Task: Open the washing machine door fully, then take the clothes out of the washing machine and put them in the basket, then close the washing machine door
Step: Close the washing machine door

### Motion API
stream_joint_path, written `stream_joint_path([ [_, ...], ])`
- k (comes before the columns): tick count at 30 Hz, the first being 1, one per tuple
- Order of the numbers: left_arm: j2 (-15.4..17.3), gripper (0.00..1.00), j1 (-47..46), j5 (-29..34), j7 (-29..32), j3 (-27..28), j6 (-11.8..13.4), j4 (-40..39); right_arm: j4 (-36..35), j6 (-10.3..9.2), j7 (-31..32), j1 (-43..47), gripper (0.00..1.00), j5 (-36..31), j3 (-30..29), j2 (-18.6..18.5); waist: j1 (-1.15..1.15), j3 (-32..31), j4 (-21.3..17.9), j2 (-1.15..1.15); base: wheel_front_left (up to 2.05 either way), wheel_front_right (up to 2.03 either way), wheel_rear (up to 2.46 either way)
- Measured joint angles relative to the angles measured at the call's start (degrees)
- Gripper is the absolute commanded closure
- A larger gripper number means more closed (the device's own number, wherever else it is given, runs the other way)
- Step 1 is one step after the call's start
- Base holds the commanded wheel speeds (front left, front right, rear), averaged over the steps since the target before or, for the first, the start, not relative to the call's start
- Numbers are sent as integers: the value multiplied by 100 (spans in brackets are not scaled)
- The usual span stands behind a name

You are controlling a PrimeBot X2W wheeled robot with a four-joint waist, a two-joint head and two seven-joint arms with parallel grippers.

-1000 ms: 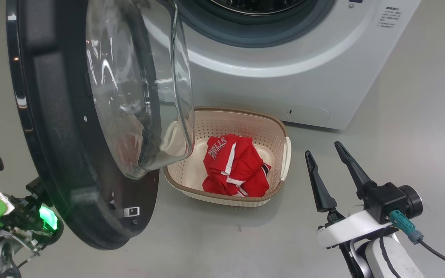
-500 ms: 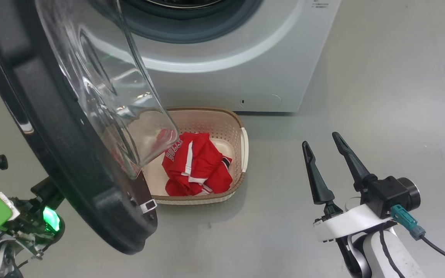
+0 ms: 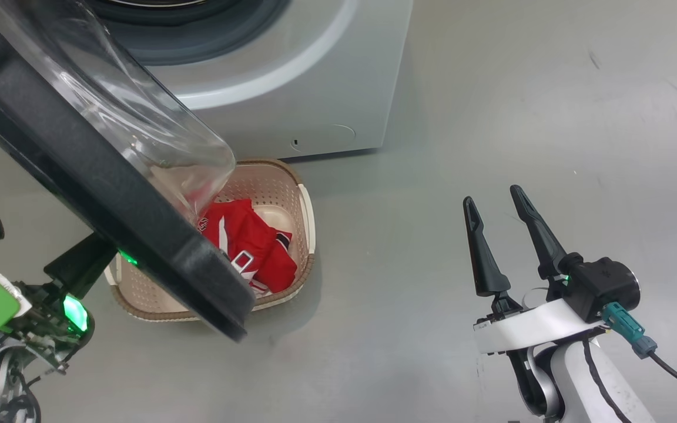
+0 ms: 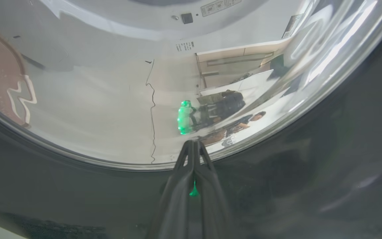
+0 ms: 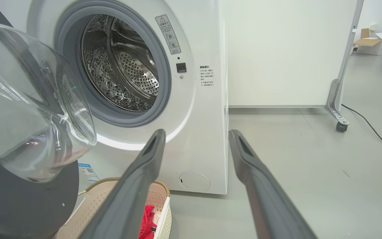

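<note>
The white washing machine (image 3: pixel 315 82) stands at the top with its steel drum (image 5: pixel 124 76) bare. Its door (image 3: pixel 109 205), black-rimmed with a clear glass bowl (image 3: pixel 138 123), hangs part open over the left side of the cream basket (image 3: pixel 309 235). Red clothes (image 3: pixel 250 241) lie in the basket. My left gripper (image 4: pixel 192 143) is shut, empty, with its tips against the door's outer face, at the edge of the glass. In the head view the door hides only the tips. My right gripper (image 3: pixel 492 197) stands open and empty over bare floor, right of the basket.
Grey floor spreads to the right of the machine. A white partition on castors (image 5: pixel 338 116) and a black cable (image 5: pixel 373 132) lie at the far right. Cardboard boxes and a dark bin (image 5: pixel 376 41) stand far back.
The head camera has turned, sliding the whole picture left. The door has swung toward the machine and now covers the left part of the basket. The right gripper stays open.
</note>
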Motion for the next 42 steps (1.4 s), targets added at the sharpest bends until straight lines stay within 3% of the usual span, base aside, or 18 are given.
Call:
stream_joint_path([
  [8,-20,100,-432,124,-159,-27,20,56,-113,-98,0,-125,0,188,140,7,0,221,-399,0,0,0,0],
  [16,-32,100,-965,449,-420,-60,258,330,-250,-200,0,-238,0,291,225,11,0,463,-713,0,0,0,0],
  [42,-222,100,-2940,1413,-1822,88,477,1668,-325,-342,0,-446,0,582,531,30,0,935,-1515,0,0,0,0],
])
